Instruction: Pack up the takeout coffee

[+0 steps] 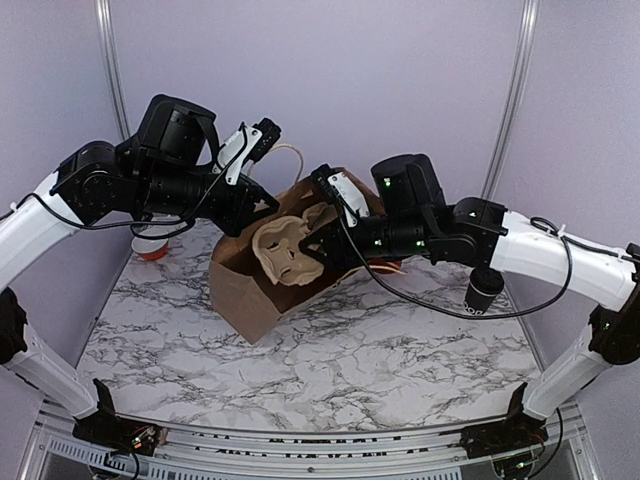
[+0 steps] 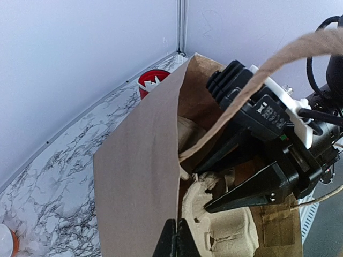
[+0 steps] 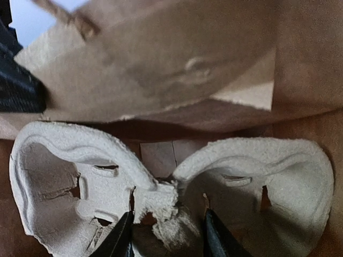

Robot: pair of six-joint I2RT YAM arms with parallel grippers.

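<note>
Marble table [image 1: 330, 380]: the takeout coffee [image 1: 484, 292] stands upright at about 3 o'clock, under the right forearm, well apart from the bag and not yet packed. Judged light if empty and top-heavy if filled. The paper wall is soft, so a hard squeeze could pop the lid. Best taken by a gentle side grip at mid-wall, kept upright. At centre the paper bag [image 1: 245, 290] lies tilted, mouth towards 2 o'clock. The right gripper [image 3: 167, 241] grasps the pulp cup carrier [image 3: 80, 176] at its middle web, partly inside the mouth. The left gripper [image 2: 175, 238] is clenched at the bag's upper edge, the exact contact hidden. A red cup [image 2: 154, 79] stands beyond, at about 10 o'clock.
</note>
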